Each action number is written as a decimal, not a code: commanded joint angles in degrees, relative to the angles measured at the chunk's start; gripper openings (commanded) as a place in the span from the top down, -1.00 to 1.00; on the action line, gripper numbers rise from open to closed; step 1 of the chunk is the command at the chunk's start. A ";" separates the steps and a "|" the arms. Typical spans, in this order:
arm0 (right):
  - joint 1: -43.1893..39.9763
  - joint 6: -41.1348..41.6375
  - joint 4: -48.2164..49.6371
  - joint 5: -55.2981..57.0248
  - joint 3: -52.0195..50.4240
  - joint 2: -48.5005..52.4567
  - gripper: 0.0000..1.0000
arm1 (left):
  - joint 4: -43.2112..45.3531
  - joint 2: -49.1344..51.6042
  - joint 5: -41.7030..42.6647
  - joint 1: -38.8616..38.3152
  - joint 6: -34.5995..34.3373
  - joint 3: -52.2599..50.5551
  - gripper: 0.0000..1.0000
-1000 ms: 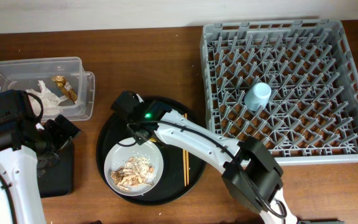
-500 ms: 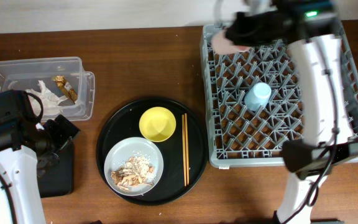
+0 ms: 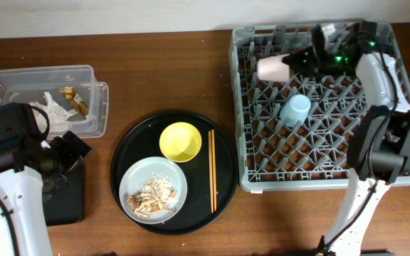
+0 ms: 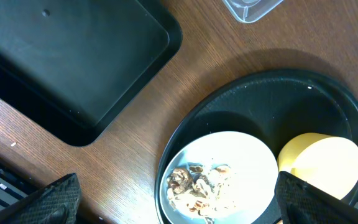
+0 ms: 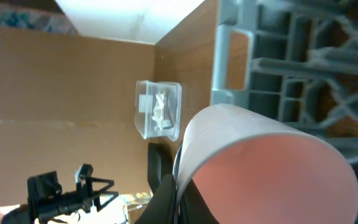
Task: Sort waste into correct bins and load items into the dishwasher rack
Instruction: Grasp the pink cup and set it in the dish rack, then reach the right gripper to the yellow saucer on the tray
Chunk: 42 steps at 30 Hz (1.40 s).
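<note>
My right gripper [image 3: 296, 62] is shut on the rim of the pink cup [image 3: 272, 68] and holds it on its side over the far left part of the grey dishwasher rack [image 3: 383, 174]. In the right wrist view the pink cup [image 5: 272, 168] fills the lower right part of the frame, with the gripper [image 5: 180, 194] pinching its wall. A light blue cup [image 3: 295, 110] stands in the rack. The yellow bowl [image 3: 180, 141], the grey plate [image 3: 164, 205] with food scraps [image 3: 150, 195] and the chopsticks [image 3: 212, 171] lie on the round tray. My left gripper [image 3: 70, 153] is open and empty [image 4: 182, 208].
The clear box [image 3: 45, 82] at far left holds white napkins [image 3: 52, 110] and a gold-brown wrapper [image 3: 73, 99]. The flat black tray [image 3: 70, 199] lies under my left arm. The round black tray [image 3: 123, 167] sits mid-table. The rack's pegs stand upright all over it.
My right gripper has carried the pink cup from the round tray to above the rack's far left part and still holds it there. The left arm has not moved.
</note>
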 commanded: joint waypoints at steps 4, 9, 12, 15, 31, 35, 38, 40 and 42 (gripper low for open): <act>0.09 0.22 5.09 -11.89 -0.35 1.92 0.92 | 0.09 -0.22 -0.24 0.22 -0.33 0.63 -0.99; 0.26 6.29 5.95 -1.77 -1.16 2.05 0.91 | 0.11 -0.22 -0.24 0.22 -0.31 0.63 -0.98; -0.94 6.27 6.16 -0.61 -2.84 2.05 0.90 | 0.11 -0.22 -0.24 0.22 -0.31 0.63 -0.99; -3.04 6.29 6.08 2.27 -3.74 2.08 0.83 | 0.11 -0.22 -0.24 0.24 -0.31 0.63 -0.99; -1.36 -3.08 -15.32 35.28 3.37 -34.73 0.27 | -0.11 -0.22 -0.24 0.22 -0.33 0.63 -0.99; 25.38 -3.06 -19.17 38.42 3.30 -35.67 -0.87 | -0.11 -0.22 -0.24 0.22 -0.33 0.63 -0.99; 40.24 -3.06 -15.82 38.77 3.30 -30.14 -0.97 | -0.11 -0.22 -0.24 0.22 -0.33 0.63 -0.98; 48.83 -2.99 -11.96 41.11 3.30 -23.58 -1.00 | -0.11 -0.22 -0.24 0.24 -0.31 0.63 -0.99; 55.06 6.91 -9.97 61.26 3.30 -15.47 -0.45 | -0.11 -0.24 -0.24 0.22 -0.31 0.63 -0.99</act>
